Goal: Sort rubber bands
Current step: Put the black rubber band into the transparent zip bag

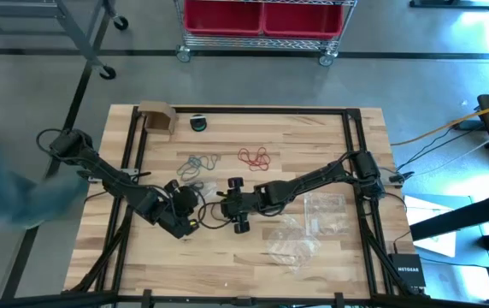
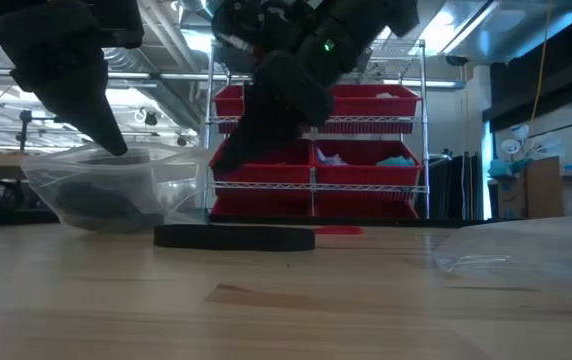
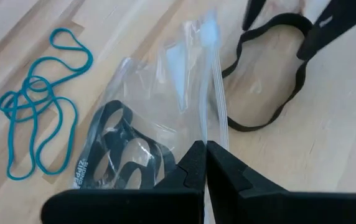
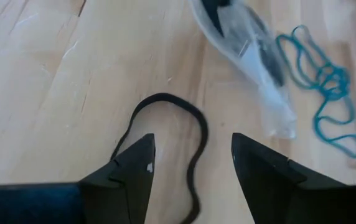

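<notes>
Near the worktop's middle, the left gripper [image 3: 204, 163] is pressed together on the clear zip bag [image 3: 165, 106], which already holds black bands [image 3: 119, 155]. The right gripper [image 4: 193, 165] hangs spread over a loose black rubber band [image 4: 193, 134] lying flat just beside the bag. Teal bands [image 1: 198, 162] and red bands [image 1: 255, 157] lie nearer the far edge. The bag's mouth looks narrow, though that is hard to judge here; a floppy band could snag its lip or slip free.

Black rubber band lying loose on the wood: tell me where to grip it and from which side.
Grip the loose black band at its rounded loop end, coming straight down. It lies flat and floppy, so only a top pinch catches it. The right gripper already hovers there, jaws open; the left gripper holds the bag.
</notes>
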`<state>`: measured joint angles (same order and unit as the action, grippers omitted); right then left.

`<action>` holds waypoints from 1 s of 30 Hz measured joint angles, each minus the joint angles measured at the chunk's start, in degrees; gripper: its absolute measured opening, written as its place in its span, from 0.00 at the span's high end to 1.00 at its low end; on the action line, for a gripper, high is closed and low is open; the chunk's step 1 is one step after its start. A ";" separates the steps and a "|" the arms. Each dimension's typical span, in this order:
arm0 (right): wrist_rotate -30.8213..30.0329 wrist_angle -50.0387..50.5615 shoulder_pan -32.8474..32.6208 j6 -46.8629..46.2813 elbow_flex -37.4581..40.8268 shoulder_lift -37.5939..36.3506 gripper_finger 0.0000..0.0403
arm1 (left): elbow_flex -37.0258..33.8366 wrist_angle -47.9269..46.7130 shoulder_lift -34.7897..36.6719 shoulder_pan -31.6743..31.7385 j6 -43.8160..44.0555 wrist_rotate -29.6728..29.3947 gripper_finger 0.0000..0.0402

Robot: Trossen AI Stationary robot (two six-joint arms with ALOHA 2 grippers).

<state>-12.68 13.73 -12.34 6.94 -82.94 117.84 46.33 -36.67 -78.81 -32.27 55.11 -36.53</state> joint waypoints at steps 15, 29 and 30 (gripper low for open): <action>2.21 -1.72 -0.08 13.92 -7.07 0.48 0.49 | 0.04 0.51 0.07 0.07 3.30 0.15 1.00; -1.20 -8.08 -0.39 28.30 -7.07 4.35 0.49 | 0.07 4.38 4.15 0.13 2.48 -1.16 1.00; -1.26 -8.10 -0.39 28.88 -7.07 4.31 0.49 | 0.07 4.59 4.15 0.24 2.12 -1.14 1.00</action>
<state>-13.93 5.63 -12.73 35.82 -90.02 122.15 46.39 -32.07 -74.65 -32.03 57.23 -37.67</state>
